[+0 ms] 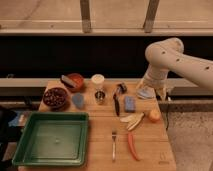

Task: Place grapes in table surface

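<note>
The grapes (54,95), a cluster of dark red-purple berries, lie in a purple-maroon bowl (46,102) at the back left of the wooden table surface (100,127). My gripper (146,92) hangs from the white arm (175,60) at the back right of the table, high over the top. It is far to the right of the grapes.
A green tray (52,138) fills the front left. An orange bowl (76,81), a white cup (98,81), a metal cup (100,96), a black utensil (117,101), a blue sponge (130,104), a banana (133,121), an orange fruit (154,115), a fork (114,145) and a carrot (132,146) lie about.
</note>
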